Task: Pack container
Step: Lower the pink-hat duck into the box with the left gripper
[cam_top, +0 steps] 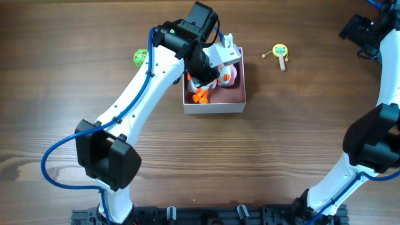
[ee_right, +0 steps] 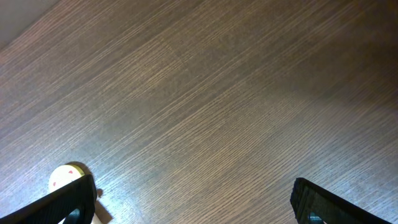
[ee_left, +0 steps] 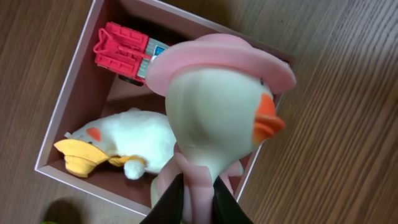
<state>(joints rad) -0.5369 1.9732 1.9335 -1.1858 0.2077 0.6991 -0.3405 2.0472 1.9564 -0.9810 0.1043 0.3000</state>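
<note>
Our left gripper (ee_left: pixel 198 198) clamps the duck (ee_left: pixel 214 118), the container (ee_left: pixel 62 106) just beyond its fingers (ee_left: pixel 166 204), ready for packing. Our right gripper (ee_right: pixel 194 202) gapes empty.

A robotics lab bench: left arm (cam_top: pixel 147 87) and right arm (cam_top: pixel 340 178) on a black rail (cam_top: pixel 206 214) at a wood-grain table (cam_top: pixel 281 144)

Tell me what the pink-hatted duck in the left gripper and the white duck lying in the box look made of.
The pink-hatted duck looks like rubber or vinyl: smooth, seamless, matte skin. The white duck looks like plush fabric: fuzzy nap, soft yellow hat.
</note>
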